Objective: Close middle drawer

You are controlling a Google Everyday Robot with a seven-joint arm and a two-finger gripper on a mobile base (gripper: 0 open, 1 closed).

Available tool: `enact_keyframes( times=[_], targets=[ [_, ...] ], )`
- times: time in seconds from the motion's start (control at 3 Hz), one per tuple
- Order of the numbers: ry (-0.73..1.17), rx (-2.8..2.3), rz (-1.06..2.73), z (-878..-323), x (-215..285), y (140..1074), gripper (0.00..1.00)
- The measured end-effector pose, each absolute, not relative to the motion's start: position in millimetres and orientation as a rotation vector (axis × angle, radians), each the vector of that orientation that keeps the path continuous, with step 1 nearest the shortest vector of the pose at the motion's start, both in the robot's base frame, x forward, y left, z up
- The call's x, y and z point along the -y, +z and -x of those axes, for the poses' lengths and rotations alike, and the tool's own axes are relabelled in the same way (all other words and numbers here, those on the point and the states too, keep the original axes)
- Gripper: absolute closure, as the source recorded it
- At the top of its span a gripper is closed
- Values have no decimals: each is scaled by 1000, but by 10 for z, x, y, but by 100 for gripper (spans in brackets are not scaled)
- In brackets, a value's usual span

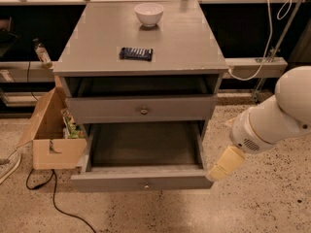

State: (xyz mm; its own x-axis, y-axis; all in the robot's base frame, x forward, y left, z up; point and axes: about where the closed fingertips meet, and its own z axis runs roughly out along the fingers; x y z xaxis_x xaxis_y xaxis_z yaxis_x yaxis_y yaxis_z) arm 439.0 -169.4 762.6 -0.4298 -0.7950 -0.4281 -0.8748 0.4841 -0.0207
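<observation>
The grey cabinet (146, 42) stands in the middle of the camera view. Its middle drawer (144, 179) is pulled far out, a long empty tray with a low flat front and a small brass knob (146, 184). Above it the taller-fronted drawer (142, 109) is out a little. The lowest drawer is hidden under the middle one. My white arm (272, 118) comes in from the right. Its beige gripper (225, 163) is low, right beside the right front corner of the middle drawer's front.
A white bowl (148, 13) and a dark flat packet (136, 53) lie on the cabinet top. An open cardboard box (51, 132) stands against the cabinet's left side. A black cable (53, 198) runs over the speckled floor at the left. A white cable (265, 42) hangs at the back right.
</observation>
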Motion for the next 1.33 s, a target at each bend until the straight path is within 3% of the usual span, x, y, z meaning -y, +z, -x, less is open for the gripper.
enact_keyframes(
  times=[0.67,1.33],
  targets=[
    [265,-2333,1378,-4463,1694,7631,0],
    [436,-2383,1325,-4381,1629,6326,0]
  ],
)
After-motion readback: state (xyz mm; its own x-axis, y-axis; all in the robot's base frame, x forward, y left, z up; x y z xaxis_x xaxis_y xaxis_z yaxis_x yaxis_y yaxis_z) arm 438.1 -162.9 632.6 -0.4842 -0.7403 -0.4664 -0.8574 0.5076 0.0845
